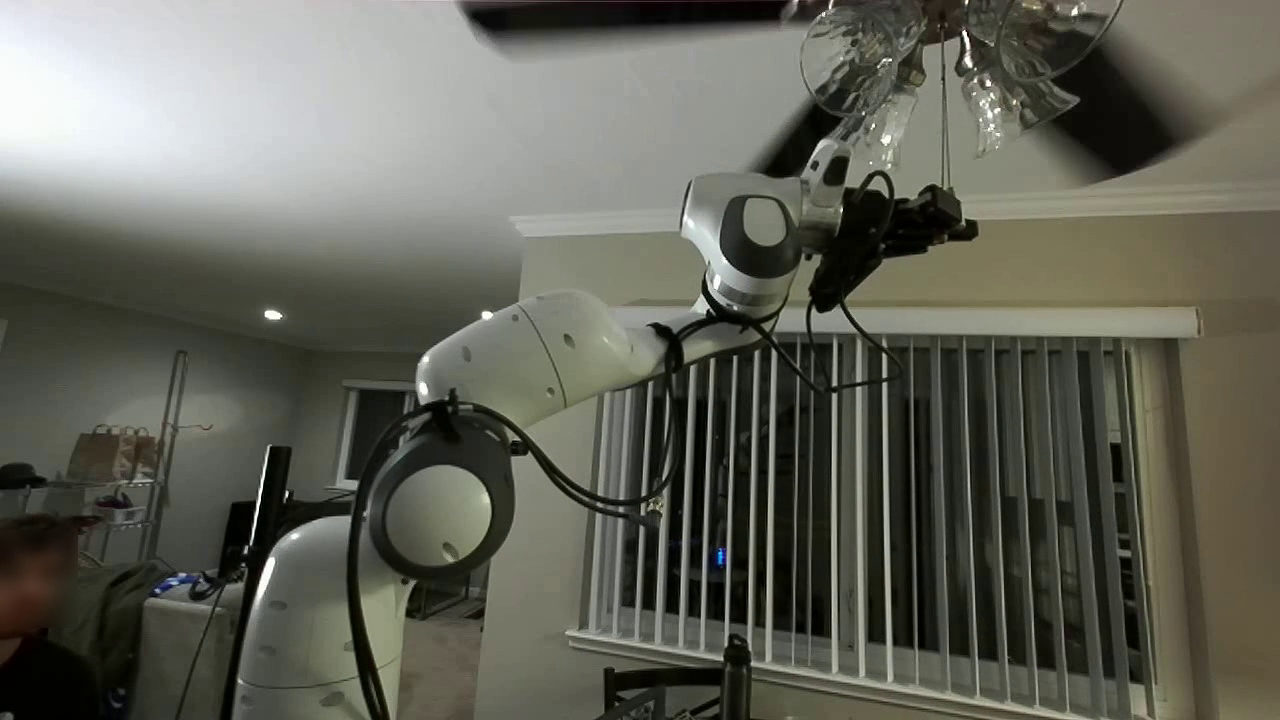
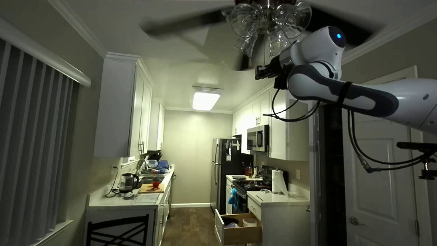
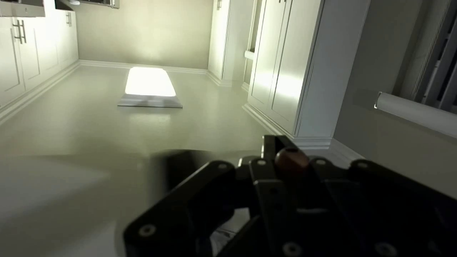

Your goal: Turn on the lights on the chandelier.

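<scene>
Tall blinds (image 2: pixel 36 136) hang on a tan wall (image 1: pixel 630 265), and a bright lamp (image 2: pixel 206 101) shines on the kitchen ceiling (image 2: pixel 181 80). Up high is the fan (image 2: pixel 267 2), with its lights (image 1: pixel 850 62) bunched under the middle. The job looks nearly done. The fingers (image 1: pixel 938 207) are pinched close together, and the thin chain (image 1: pixel 944 115) runs straight down to them, so they seem to hold it. Its brown bead (image 3: pixel 291 160) shows right at them in the wrist view. None of the lights glows yet. What is left is most likely letting go of the chain. The lights look like clear, wavy glass flowers, at least 4, dull and grey. The fan's long dark blades (image 1: pixel 640 14) look smeary, so they may be spinning.
</scene>
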Motion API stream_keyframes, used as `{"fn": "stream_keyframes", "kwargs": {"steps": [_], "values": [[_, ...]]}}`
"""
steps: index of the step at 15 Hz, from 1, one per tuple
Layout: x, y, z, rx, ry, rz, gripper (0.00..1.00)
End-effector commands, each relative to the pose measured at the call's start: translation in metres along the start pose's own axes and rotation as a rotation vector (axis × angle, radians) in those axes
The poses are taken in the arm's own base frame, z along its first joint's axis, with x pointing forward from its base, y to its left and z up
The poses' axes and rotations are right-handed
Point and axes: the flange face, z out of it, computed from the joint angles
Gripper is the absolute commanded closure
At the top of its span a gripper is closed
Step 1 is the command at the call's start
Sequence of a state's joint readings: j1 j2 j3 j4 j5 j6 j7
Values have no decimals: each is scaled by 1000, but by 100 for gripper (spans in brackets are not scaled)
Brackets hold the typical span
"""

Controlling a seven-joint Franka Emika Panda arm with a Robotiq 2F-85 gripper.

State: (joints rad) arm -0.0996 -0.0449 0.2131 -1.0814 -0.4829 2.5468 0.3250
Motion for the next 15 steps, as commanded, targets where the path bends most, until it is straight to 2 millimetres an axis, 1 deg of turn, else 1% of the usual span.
{"fn": "stream_keyframes", "kwargs": {"steps": [1,2,3,4,5,8,9,11,12,13,14,15], "values": [[-33,14,15,-8,-139,-8,95],[-33,14,15,6,-146,4,95],[-27,12,9,46,-127,13,68],[-24,12,6,44,-118,7,67],[-16,14,-5,37,-96,-2,61],[-6,13,-17,33,-76,-11,42],[-9,12,-12,40,-72,-11,35],[-9,10,-12,51,-86,-14,23],[-12,9,-9,60,-95,-13,16],[-14,6,-11,74,-133,-19,9],[-16,5,-11,76,-148,-22,3],[-18,9,-9,69,-146,-22,1]]}}
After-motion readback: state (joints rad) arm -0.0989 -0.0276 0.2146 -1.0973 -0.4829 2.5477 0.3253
